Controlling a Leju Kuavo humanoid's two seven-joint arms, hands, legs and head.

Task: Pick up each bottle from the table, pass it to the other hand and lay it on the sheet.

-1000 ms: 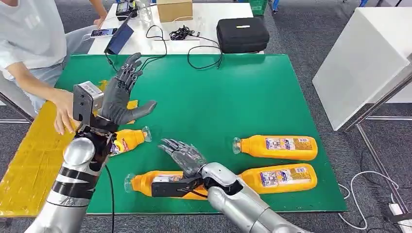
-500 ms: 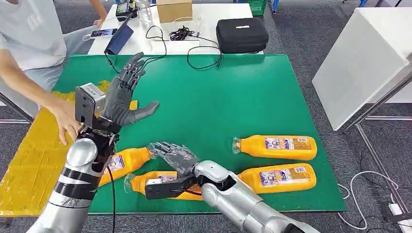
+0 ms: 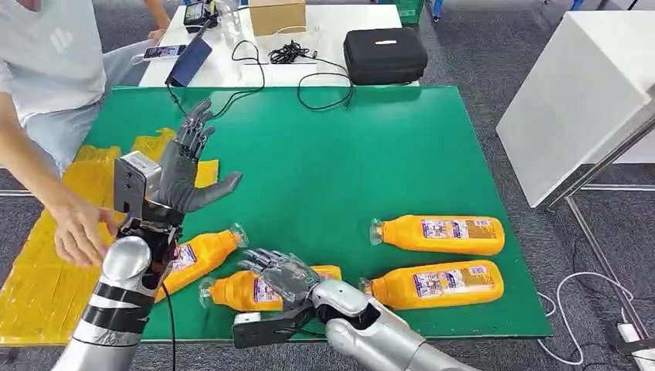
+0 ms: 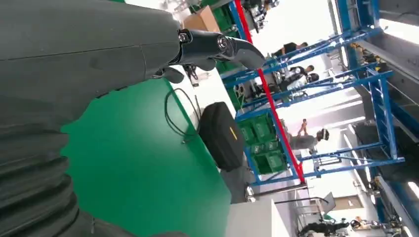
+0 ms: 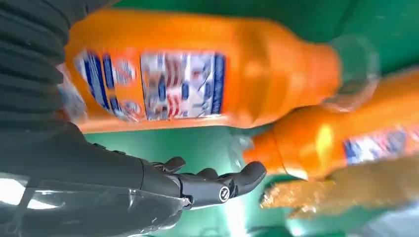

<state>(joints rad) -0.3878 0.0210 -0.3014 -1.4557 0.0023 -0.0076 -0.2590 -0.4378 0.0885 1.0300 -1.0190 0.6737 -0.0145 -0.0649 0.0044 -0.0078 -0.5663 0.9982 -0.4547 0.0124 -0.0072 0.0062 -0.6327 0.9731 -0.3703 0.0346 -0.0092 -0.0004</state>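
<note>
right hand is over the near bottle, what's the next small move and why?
Probably lower the right hand and close its fingers around the near-left orange plastic bottle lying on the green table. The hand hovers spread over the bottle's body with nothing held, and the raised left hand is open, seemingly ready to take it.

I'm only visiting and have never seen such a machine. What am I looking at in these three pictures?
It is a humanoid robot with two silver arms. The wide picture looks down from its head; the other two come from cameras at its wrists. On the green table lie four orange bottles. The left hand is raised with its fingers spread, holding nothing. The right hand is over the nearest bottle, which its wrist camera shows close up; it does not appear to grip it yet. A person's hand is over the yellow sheet at the left.
</note>
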